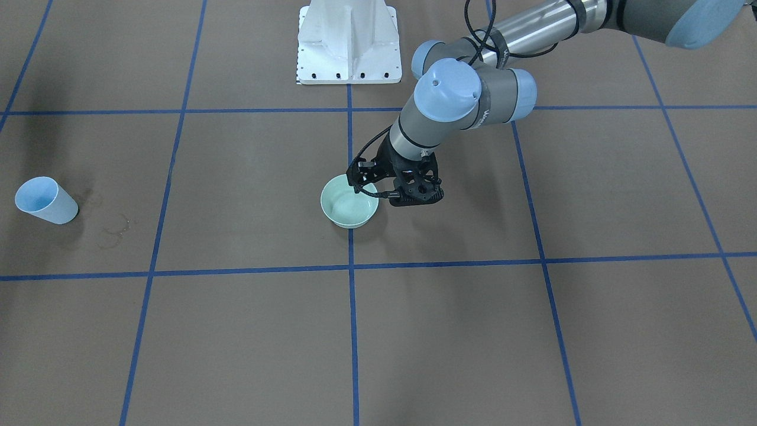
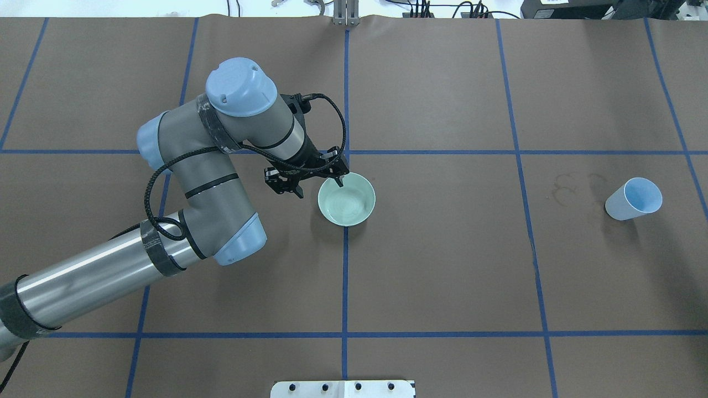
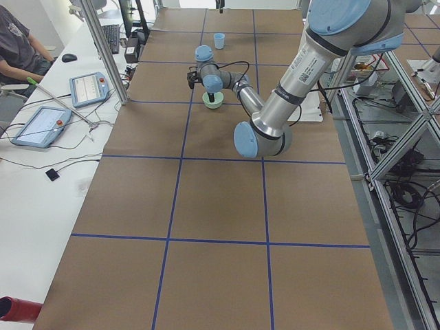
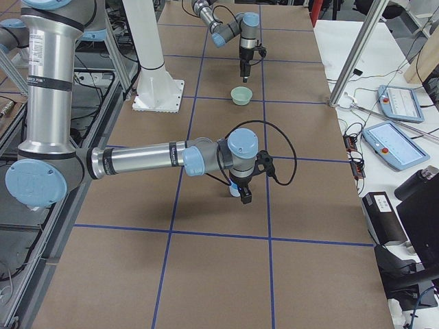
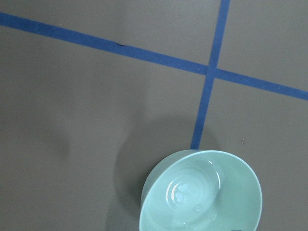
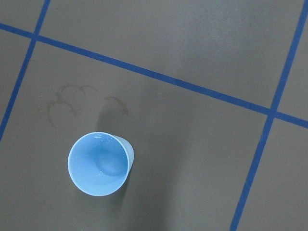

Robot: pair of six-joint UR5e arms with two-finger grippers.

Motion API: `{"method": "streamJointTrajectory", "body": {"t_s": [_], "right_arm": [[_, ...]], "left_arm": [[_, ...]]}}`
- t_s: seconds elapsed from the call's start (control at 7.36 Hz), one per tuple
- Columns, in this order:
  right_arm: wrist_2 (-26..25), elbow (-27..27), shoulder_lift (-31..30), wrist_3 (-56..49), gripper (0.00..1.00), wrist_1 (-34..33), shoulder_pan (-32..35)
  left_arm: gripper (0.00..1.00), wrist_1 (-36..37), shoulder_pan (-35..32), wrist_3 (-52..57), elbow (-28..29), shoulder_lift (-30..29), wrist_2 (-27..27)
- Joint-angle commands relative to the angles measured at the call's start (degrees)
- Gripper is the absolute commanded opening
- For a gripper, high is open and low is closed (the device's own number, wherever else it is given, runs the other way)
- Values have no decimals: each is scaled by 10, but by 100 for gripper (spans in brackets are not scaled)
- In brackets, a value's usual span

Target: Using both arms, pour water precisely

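A pale green bowl (image 2: 347, 205) stands at the table's middle and also shows in the front view (image 1: 349, 207). Water (image 5: 185, 192) glints in its bottom. My left gripper (image 2: 319, 188) is open, with one fingertip over the bowl's left rim and the other outside it; it also shows in the front view (image 1: 381, 194). A light blue cup (image 2: 633, 199) stands upright far to the right, seen from above in the right wrist view (image 6: 98, 163). My right gripper (image 4: 241, 194) shows only in the exterior right view, down by the cup; it is open.
Faint dried ring stains (image 2: 575, 185) lie left of the cup. The white pedestal (image 1: 349, 41) stands at the robot's side. Blue tape lines grid the brown table. Tablets (image 3: 86, 86) and a seated person are beyond the far edge.
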Motion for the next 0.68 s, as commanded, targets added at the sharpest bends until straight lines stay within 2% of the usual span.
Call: {"method": "streamJointTrajectory", "body": {"t_s": [0.0,0.14,0.27,0.41,0.54], "right_arm": [[-3,-7,-76,54,100,234,-23],[-10,-34,-95,116,100,361,-40],[-20,-98,-98,158,100,503,-59],[-53,-136,-98,193,100,587,-84],[-82,-137,-97,235,100,615,-121]], "left_arm": [[90,0,-3,-2,-8,6,0],[91,0,-4,-2,-11,7,0],[91,0,-4,-3,-12,7,0],[92,0,-4,-3,-12,8,2],[92,1,-4,-3,-11,8,2]]}}
